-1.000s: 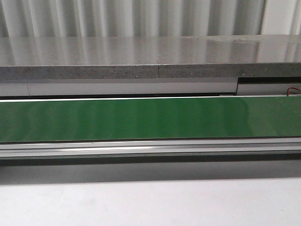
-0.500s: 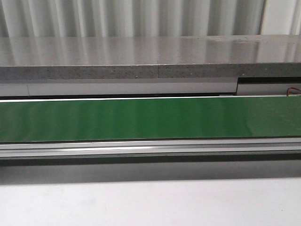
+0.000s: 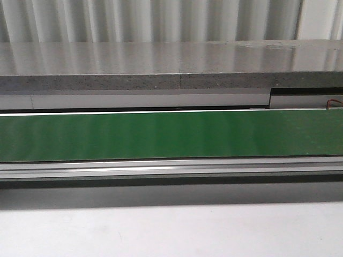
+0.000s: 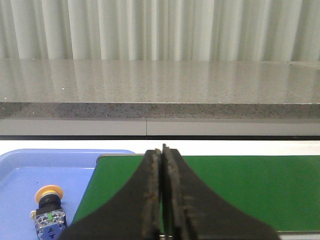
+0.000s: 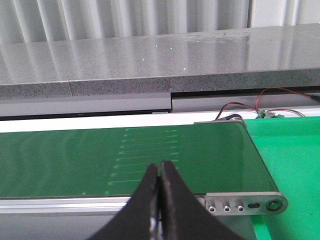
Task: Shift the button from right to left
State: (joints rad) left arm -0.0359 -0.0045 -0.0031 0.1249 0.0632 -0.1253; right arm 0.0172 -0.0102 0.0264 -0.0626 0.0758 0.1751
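Button (image 4: 48, 210): one only, lower left of the left wrist frame, standing in the blue tray (image 4: 20, 170) just past the end of the green belt (image 3: 171, 135). Yellow cap on top, grey block body with pale markings below. It's standing upright, apart from the tray walls. Not visible in the front frame or the right wrist frame.

My left end effector (image 4: 162, 200) has its two fingers pressed together, holding nothing, hanging above the belt's end beside the tray. My right end effector (image 5: 160, 200) is likewise pinched closed and empty, over the belt near its roller end, with the green bin (image 5: 290, 165) at lower right of that frame.

Why this layout, my guess: tray sits at the belt's left end as the drop spot, so the button already standing there suggests the transfer is finished, or that this one is from a previous cycle; can't tell which. Both effectors closed and parked reads as idle or waiting.

Counts: one button, one tray, one belt, one bin, two end effectors. Grey desk (image 3: 171, 230) in front of the belt, bottom of the front frame.
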